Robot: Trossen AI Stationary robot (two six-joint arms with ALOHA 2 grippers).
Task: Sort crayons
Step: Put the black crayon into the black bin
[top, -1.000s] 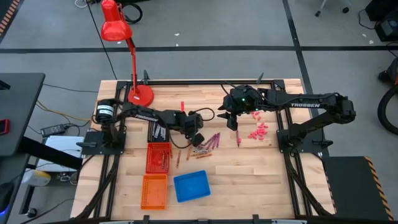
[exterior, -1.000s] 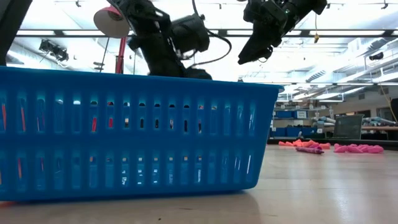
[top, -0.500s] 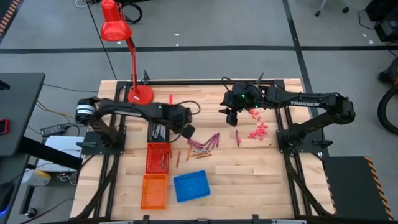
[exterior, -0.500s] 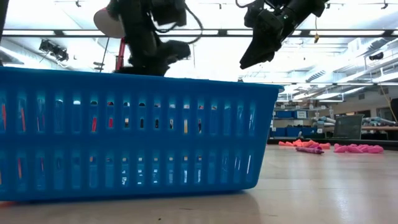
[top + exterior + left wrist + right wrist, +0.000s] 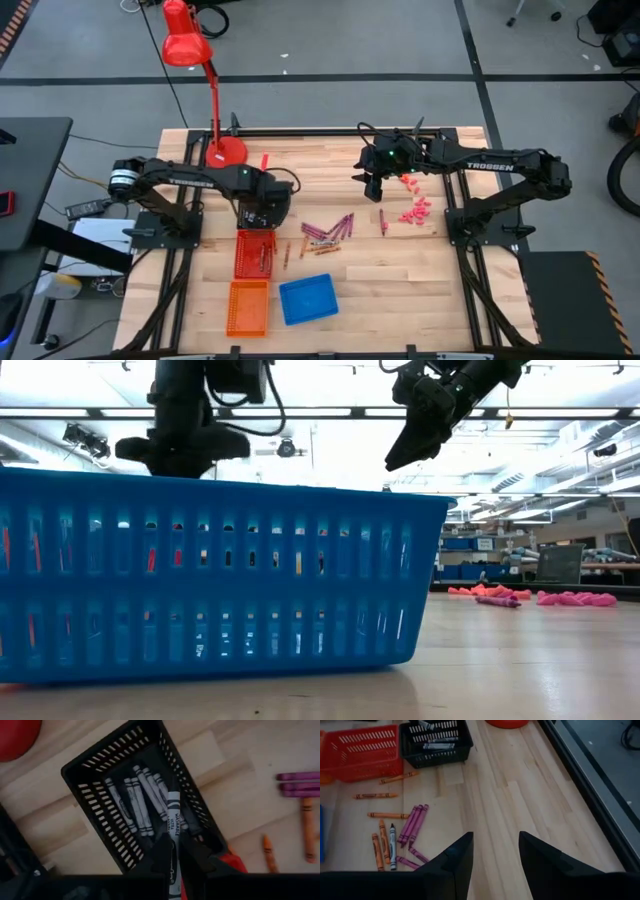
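My left gripper point(image 5: 264, 214) hangs over the black basket point(image 5: 100, 767), shut on a grey-white crayon point(image 5: 173, 815). Several more grey-white crayons point(image 5: 137, 802) lie in that basket. Magenta crayons point(image 5: 335, 228) and orange-brown crayons point(image 5: 382, 840) lie loose on the wood at the table's middle, and one more crayon point(image 5: 382, 222) lies to their right. My right gripper point(image 5: 374, 190) hovers open above the table, right of the pile, with nothing between its fingers point(image 5: 457, 855). My left gripper pinches the grey-white crayon near its middle point(image 5: 173, 827) between its two fingers point(image 5: 162, 852). The fingers come from above, pointing down. The crayon hangs clear above the black basket, one end sticking out past the fingertips.
A red basket point(image 5: 255, 253), an orange basket point(image 5: 248, 307) and a blue basket point(image 5: 308, 299) stand toward the near edge; the blue one point(image 5: 220, 575) fills the low view. A red desk lamp point(image 5: 222, 150) stands at the far left. Pink chunky bits point(image 5: 415, 212) lie at the right.
My left gripper has risen from the loose crayon pile and gone toward the table's left edge, ending over the black basket; it has rolled at the wrist and now points more steeply down. My right arm has kept still.
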